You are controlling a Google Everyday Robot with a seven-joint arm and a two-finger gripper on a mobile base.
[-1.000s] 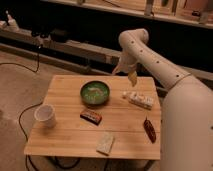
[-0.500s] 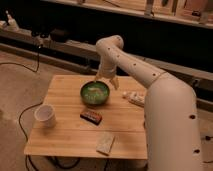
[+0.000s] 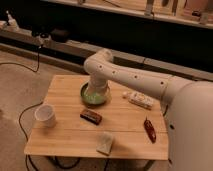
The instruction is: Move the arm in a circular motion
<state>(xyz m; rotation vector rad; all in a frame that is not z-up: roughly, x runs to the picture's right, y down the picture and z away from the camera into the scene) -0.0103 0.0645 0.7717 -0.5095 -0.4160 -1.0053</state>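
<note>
- Jaws are seen at the arm's tip, hanging low over the bowl in the middle of the desk; they are spread wide.
- At the far left of the desk (image 3: 65, 90), a white cup (image 3: 45, 115) is set upright near the front corner, well apart from everything else.
- Right of the cup, a brown bar (image 3: 91, 116) is laid flat, just in front of the bowl.
- A green bowl (image 3: 92, 99) is placed behind the bar, its back part covered by the arm's last segment.
- Near the front edge, a pale packet (image 3: 105, 144) is laid flat, slightly right of the bar.
- The arm (image 3: 135, 77), white and glossy with small dark holes, is stretched from the bulky body at the right edge across the desk's back half; it is bent at an elbow above the bowl and turned downward there.
- A white packet (image 3: 139, 99) is laid right of the bowl, under the arm's long segment.
- A red object (image 3: 149, 129), slim and dark, is laid near the desk's right front.
</note>
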